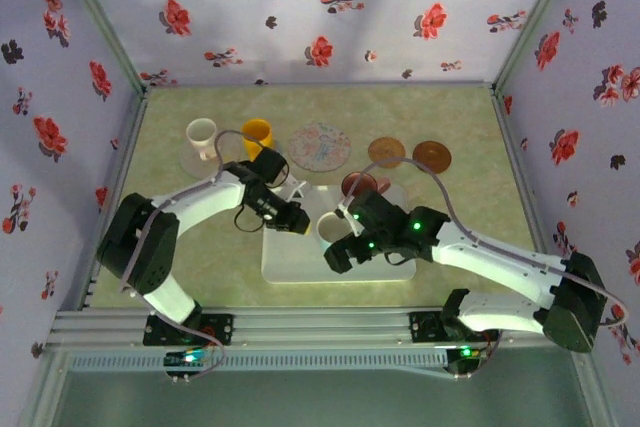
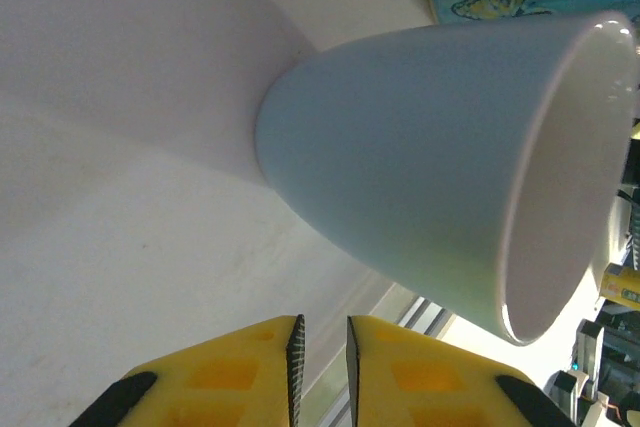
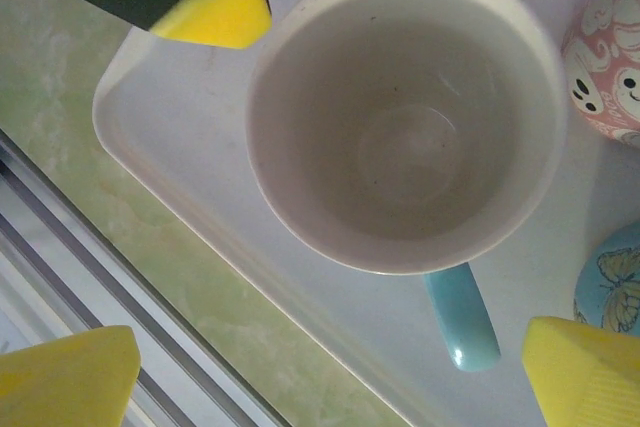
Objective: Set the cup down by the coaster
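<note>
A pale blue cup [image 1: 328, 230] with a white inside stands upright on the white tray [image 1: 290, 262]. From above, the cup [image 3: 400, 117] has its blue handle [image 3: 462, 317] pointing mostly to the right. My right gripper [image 3: 330, 332] hangs wide open just above it, holding nothing, and appears in the top view as the right gripper [image 1: 340, 247]. My left gripper [image 2: 322, 322] sits low beside the cup [image 2: 420, 147], its jaws a narrow slit apart with nothing between them; from above the left gripper [image 1: 295, 219] is left of the cup. Round brown coasters [image 1: 386, 152] [image 1: 432, 156] and a patterned one [image 1: 320, 144] lie behind the tray.
A pink cup [image 1: 358, 185] stands at the tray's back, also seen as the pink cup [image 3: 610, 67]. A turquoise butterfly cup [image 3: 612, 292] sits close to the blue one. A white cup [image 1: 202, 137] and an orange cup [image 1: 258, 134] stand at the back left. Flowered walls enclose the table.
</note>
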